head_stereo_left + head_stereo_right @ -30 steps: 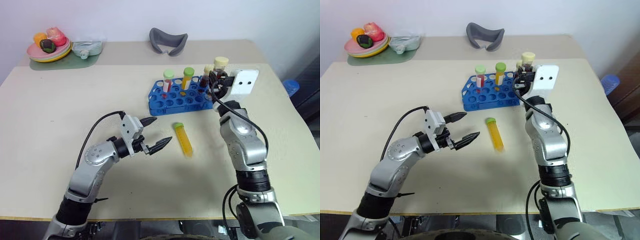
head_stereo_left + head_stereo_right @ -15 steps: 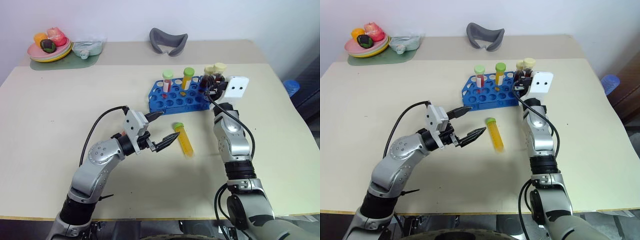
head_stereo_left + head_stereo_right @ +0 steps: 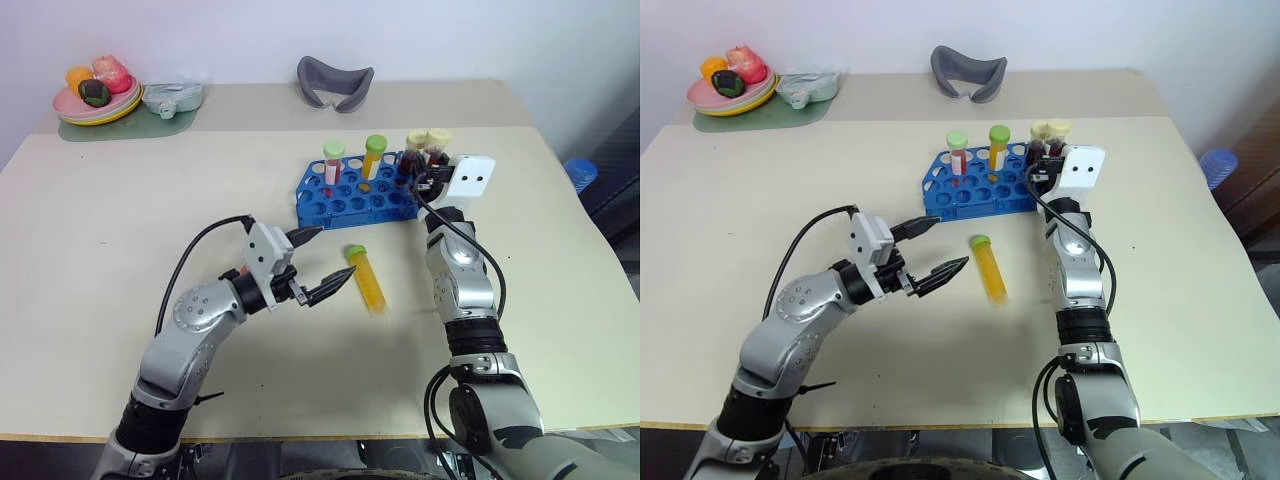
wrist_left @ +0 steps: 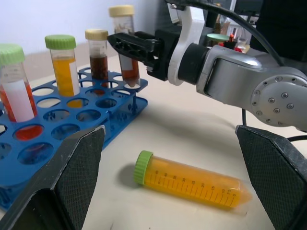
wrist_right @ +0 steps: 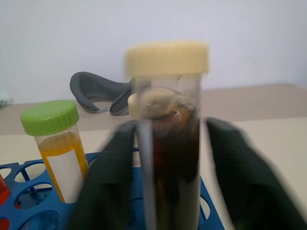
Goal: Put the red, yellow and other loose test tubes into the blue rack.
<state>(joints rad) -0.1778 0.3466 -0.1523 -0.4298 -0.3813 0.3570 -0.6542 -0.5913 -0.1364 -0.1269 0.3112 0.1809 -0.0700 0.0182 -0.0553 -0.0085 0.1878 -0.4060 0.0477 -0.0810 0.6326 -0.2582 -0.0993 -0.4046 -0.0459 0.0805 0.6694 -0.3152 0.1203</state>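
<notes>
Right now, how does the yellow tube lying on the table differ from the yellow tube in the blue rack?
The yellow tube on the table lies flat and loose; the yellow tube in the rack stands upright in a hole of the blue rack. The first lies just ahead of the open left pincer's fingers; the second does not. Both have green caps.

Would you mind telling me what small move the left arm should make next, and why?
Probably ease the open left gripper forward and down around the yellow tube, which lies loose on the table just ahead of its fingertips, outside the blue rack.
</notes>
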